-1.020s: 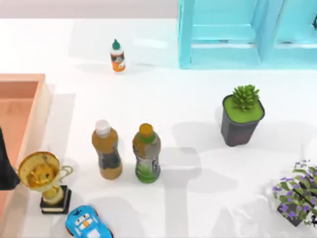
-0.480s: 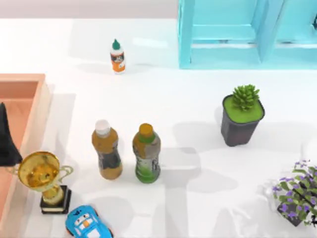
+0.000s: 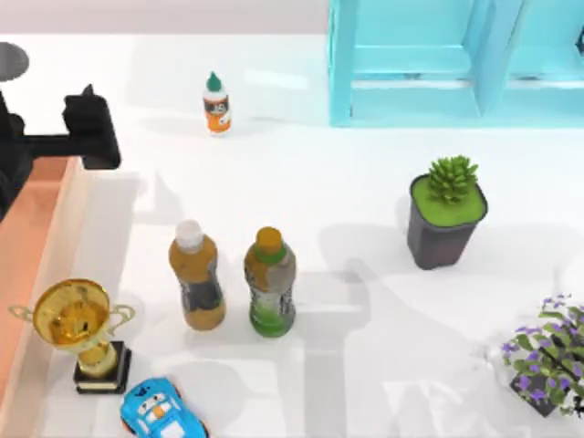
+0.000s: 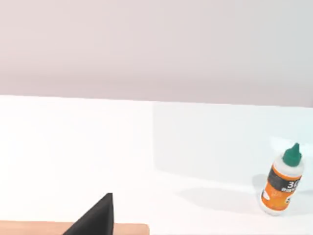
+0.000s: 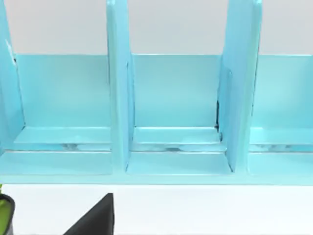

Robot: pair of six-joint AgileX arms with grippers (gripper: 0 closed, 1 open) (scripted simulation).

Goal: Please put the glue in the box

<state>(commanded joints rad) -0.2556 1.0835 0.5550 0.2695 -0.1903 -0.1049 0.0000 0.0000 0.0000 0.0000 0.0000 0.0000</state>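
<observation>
Top view. The glue [image 3: 216,106] stands upright on the white table [image 3: 347,182], long axis vertical, its green pointed cap up and its orange-black label facing the camera; it sits toward 12 o'clock on the table, just at 9 o'clock of the light-blue shelf frame [image 3: 411,68]. In the left wrist view the glue [image 4: 280,182] stands alone, untouched, with bare table all round it.

The left gripper [image 3: 89,132] hangs over the far corner of the salmon-orange box [image 3: 64,196], at 9 o'clock of the glue and well apart from it; whether its jaws are open or closed cannot be told, and nothing is seen in them. The box lies at the table's 9 o'clock edge; the part of its floor in view is bare.

Standing at about 6 o'clock of the glue are an amber drink bottle [image 3: 197,276] with a white cap and a green drink bottle [image 3: 270,283] with an orange cap, side by side. A gold trophy [image 3: 78,328] and a blue toy car [image 3: 161,411] sit toward 7 o'clock. A potted succulent [image 3: 444,212] stands toward 3 o'clock, a purple-flowered plant [image 3: 547,356] toward 5 o'clock.

The right wrist view faces the shelf frame's open compartments [image 5: 176,112].
</observation>
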